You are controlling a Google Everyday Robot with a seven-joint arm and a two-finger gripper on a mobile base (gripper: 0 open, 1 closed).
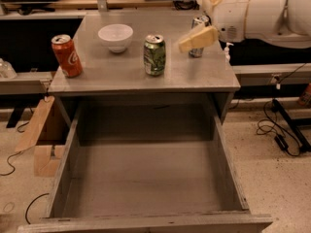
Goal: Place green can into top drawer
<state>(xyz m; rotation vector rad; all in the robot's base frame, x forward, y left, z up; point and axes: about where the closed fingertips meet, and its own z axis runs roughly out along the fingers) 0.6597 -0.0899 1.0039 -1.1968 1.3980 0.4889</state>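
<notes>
The green can (154, 55) stands upright near the middle of the grey tabletop (121, 74). The top drawer (146, 178) is pulled fully out below the table's front edge, with nothing in it. My gripper (190, 21) hovers above the tabletop's right rear, to the right of the green can and apart from it. Its cream fingers (197, 38) are spread open and hold nothing. The white arm reaches in from the right edge.
A red cola can (67, 56) stands at the table's left. A white bowl (115, 37) sits at the back. A slim silver-blue can (196, 51) stands partly behind my lower finger. A cardboard box (43, 137) lies on the floor left, cables (279, 135) right.
</notes>
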